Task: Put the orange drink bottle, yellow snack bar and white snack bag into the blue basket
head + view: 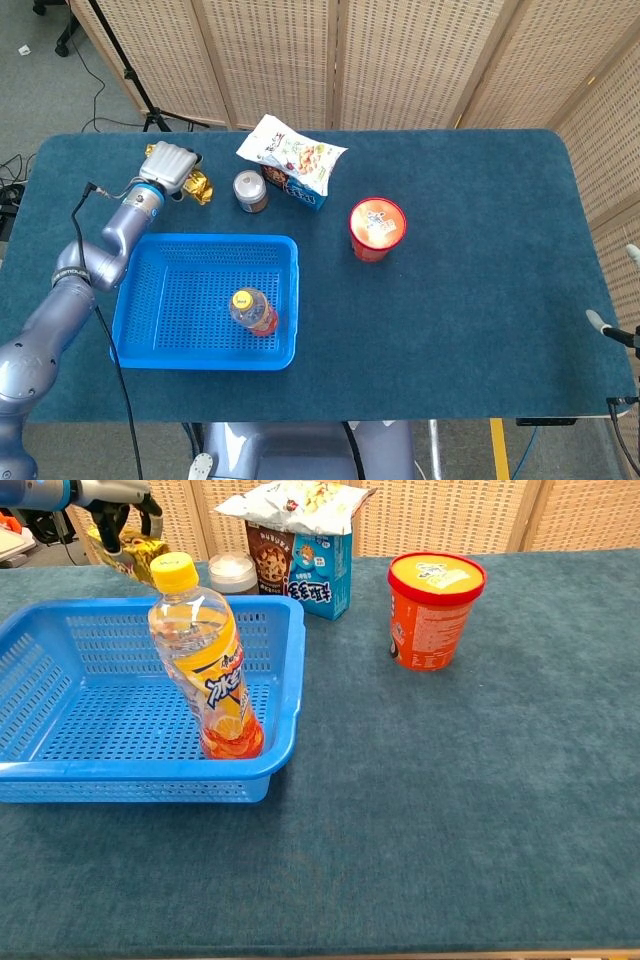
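The orange drink bottle [253, 312] [205, 670] stands upright with its yellow cap on in the right part of the blue basket [135, 300] [285, 640]. Behind the basket's far left corner hangs the yellow snack bar [199, 186] [138, 556], above the table. My left hand [171, 164] [120, 508] holds it from above, fingers curled down on both sides of it, gold wrapper showing at each end. The white snack bag [290, 152] [295, 500] lies on top of a blue box [303, 192] [312, 568]. Only pale tips of my right hand [600, 322] show at the right table edge.
A small can [250, 190] [232, 572] stands between the snack bar and the blue box. A red cup with an orange lid [377, 228] [435, 610] stands right of the box. Wicker screens close off the back of the table.
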